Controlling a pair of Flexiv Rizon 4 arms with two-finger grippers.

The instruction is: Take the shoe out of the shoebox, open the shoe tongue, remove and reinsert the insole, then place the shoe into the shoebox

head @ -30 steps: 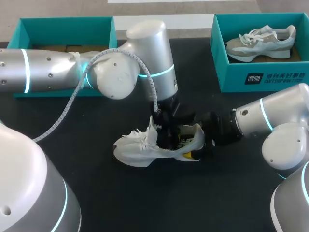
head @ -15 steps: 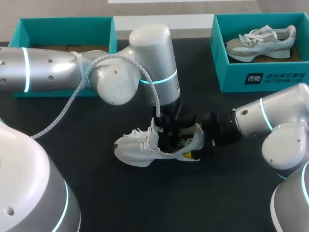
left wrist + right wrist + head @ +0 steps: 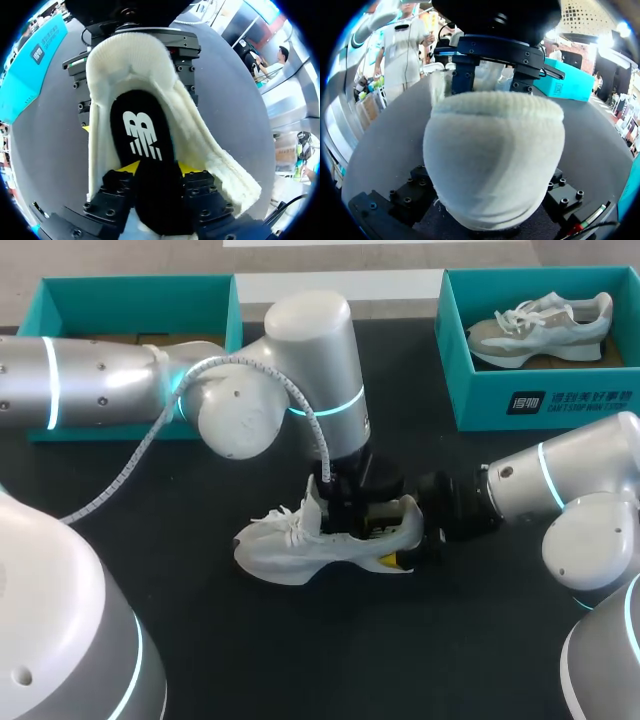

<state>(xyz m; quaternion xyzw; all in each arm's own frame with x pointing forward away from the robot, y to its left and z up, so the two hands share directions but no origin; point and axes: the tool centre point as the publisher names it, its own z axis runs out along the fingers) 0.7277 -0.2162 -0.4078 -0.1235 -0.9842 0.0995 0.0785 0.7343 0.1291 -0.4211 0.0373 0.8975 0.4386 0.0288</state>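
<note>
A white shoe [image 3: 300, 545] rests on its sole in the middle of the black table, toe to the left. My left gripper [image 3: 352, 512] reaches down into the shoe's opening. In the left wrist view its yellow-tipped fingers [image 3: 127, 167] pinch the black insole [image 3: 142, 135] from both sides, inside the cream lining. My right gripper [image 3: 412, 540] comes in low from the right and clasps the heel. The right wrist view shows the white knit heel [image 3: 495, 160] filling the gap between its fingers [image 3: 412, 192].
A teal shoebox [image 3: 540, 400] at the back right holds a second, grey and white shoe [image 3: 545, 325]. Another teal shoebox [image 3: 135, 290] stands at the back left, partly behind my left arm. My left arm's cable [image 3: 130, 470] hangs over the table.
My left gripper has sunk a little deeper into the shoe and narrowed onto the insole. The shoe has barely shifted. The right arm has stayed put.
</note>
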